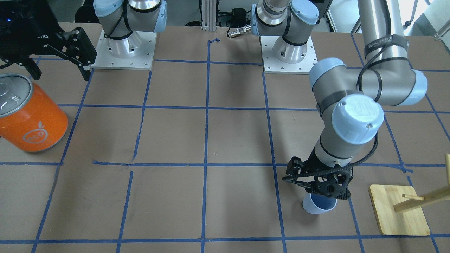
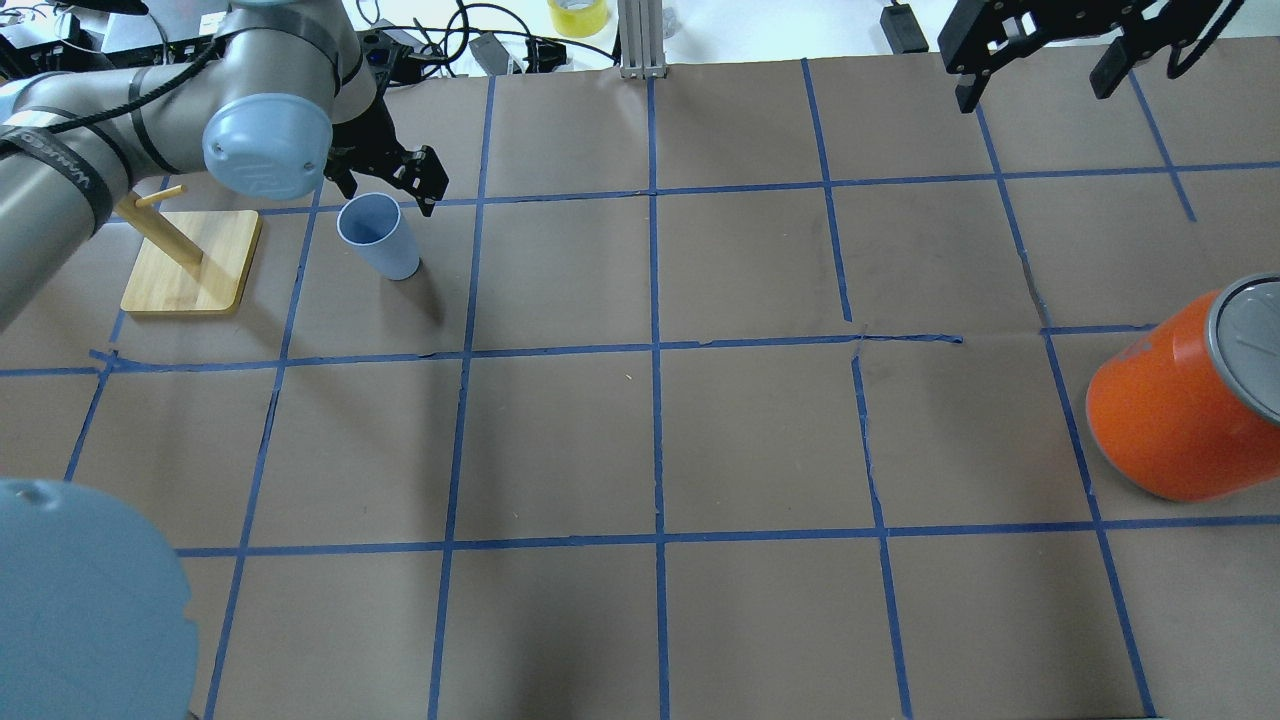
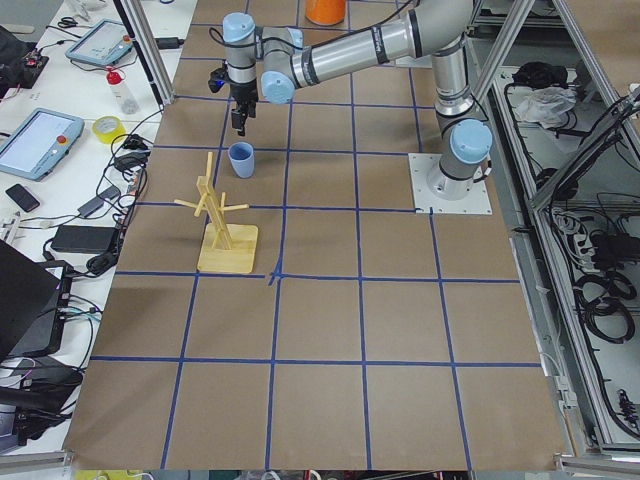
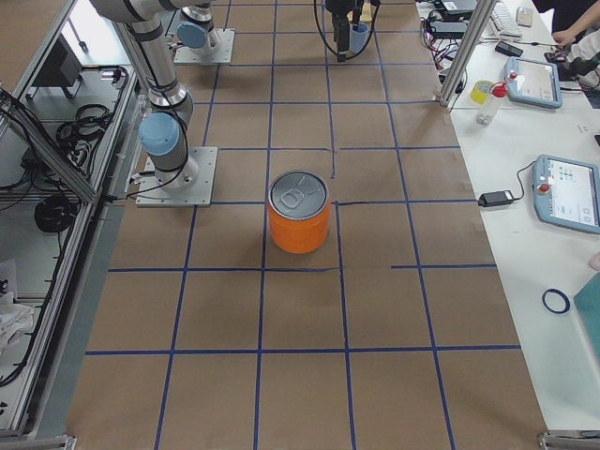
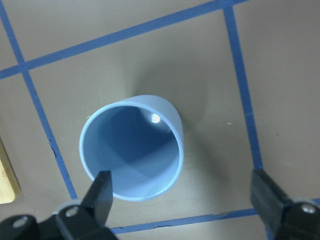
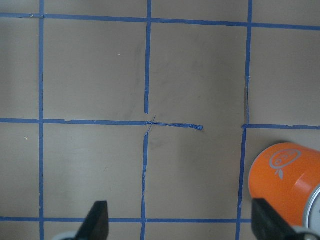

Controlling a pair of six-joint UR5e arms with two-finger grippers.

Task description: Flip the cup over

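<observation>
The left pincer (image 5: 182, 200) hangs over the far left part of the worktop (image 2: 700, 440), its two fingers spread wide and holding nothing. In the left wrist view one fingertip (image 5: 102, 192) overlaps the rim of the cup (image 5: 132, 147) while the other stands well off to the side, so the pincer is not centred on it. From the overhead view the pincer appears to sit just above and slightly beyond the cup's mouth — whether a finger actually touches the rim I cannot tell from these angles.

The cup (image 2: 380, 235) stands upright on its narrow base, mouth up, the bluer inside plainly open to the wrist camera. It rests alone in a taped square, just beside the wooden peg stand (image 2: 190, 255) but apart from it.

The right pincer (image 2: 1045, 45) is parked over the far right of the worktop, fingers also spread and empty, well away from the cup. The orange can (image 2: 1185, 400) stands on the right side, taking no part.

As I judge it, the step in hand is either the approach before a grasp or the moment just after a release; the frames alone do not settle which. If the cup must end mouth down, the next move calls for shifting the left pincer so the wall sits between the fingers, lowering, closing gently — the thin plastic may squash or skid — then lifting and rolling the wrist over.
</observation>
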